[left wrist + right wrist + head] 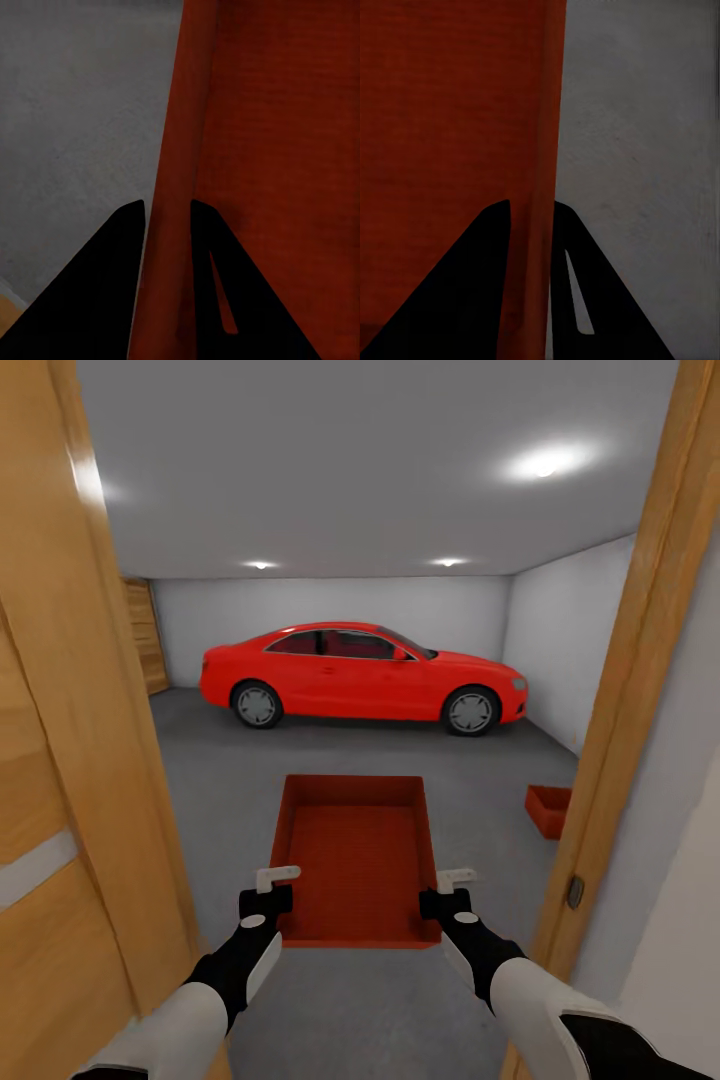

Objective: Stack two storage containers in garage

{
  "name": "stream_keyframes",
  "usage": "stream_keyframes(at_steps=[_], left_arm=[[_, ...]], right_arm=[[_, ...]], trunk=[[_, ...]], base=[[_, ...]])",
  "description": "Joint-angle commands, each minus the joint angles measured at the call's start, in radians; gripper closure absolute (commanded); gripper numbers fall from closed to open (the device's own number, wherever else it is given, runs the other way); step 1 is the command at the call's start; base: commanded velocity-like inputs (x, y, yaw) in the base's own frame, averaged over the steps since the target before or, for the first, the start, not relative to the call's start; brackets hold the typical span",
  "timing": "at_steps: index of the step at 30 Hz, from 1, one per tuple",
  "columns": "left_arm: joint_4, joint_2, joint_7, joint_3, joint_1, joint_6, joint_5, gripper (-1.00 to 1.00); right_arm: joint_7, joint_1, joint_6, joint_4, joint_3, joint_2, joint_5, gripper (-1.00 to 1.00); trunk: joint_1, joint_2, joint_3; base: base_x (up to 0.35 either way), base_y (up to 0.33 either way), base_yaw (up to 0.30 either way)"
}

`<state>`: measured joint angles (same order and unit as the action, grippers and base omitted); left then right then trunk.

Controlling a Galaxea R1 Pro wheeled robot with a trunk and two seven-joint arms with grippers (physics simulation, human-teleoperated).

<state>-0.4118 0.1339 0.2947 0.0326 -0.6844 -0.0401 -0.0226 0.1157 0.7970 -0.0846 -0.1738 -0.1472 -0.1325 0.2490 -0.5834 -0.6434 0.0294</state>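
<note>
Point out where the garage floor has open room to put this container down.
Widest free patch: grey floor between the red car and the carried container. More lies left, toward the door. Tighter at right: the second container sits by the door frame. Both grippers, left and right, clamp the carried one's side walls.

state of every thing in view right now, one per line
Held orange-red open-topped container: empty, carried level.
Left gripper: shut on its left wall.
Right gripper: shut on its right wall.
Second orange-red container: on the dark grey floor.
Red coupe car: parked.
</note>
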Motion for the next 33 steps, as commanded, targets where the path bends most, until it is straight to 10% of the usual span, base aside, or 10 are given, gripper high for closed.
stream_keyframes(at_steps=[1, 33], left_arm=[[-0.001, -0.068, 0.027, 0.004, 0.0, -0.003, 0.009, 1.0], [-0.001, -0.066, 0.032, 0.004, 0.0, -0.006, 0.01, 1.0]], right_arm=[[-0.005, 0.002, -0.003, 0.002, -0.038, -0.001, 0.006, 1.0], [-0.004, 0.002, -0.002, 0.002, -0.038, -0.001, 0.006, 1.0]], trunk=[[-0.001, -0.002, 0.002], [-0.001, -0.002, 0.002]], base=[[0.244, 0.216, -0.23], [0.044, 0.039, -0.102]])
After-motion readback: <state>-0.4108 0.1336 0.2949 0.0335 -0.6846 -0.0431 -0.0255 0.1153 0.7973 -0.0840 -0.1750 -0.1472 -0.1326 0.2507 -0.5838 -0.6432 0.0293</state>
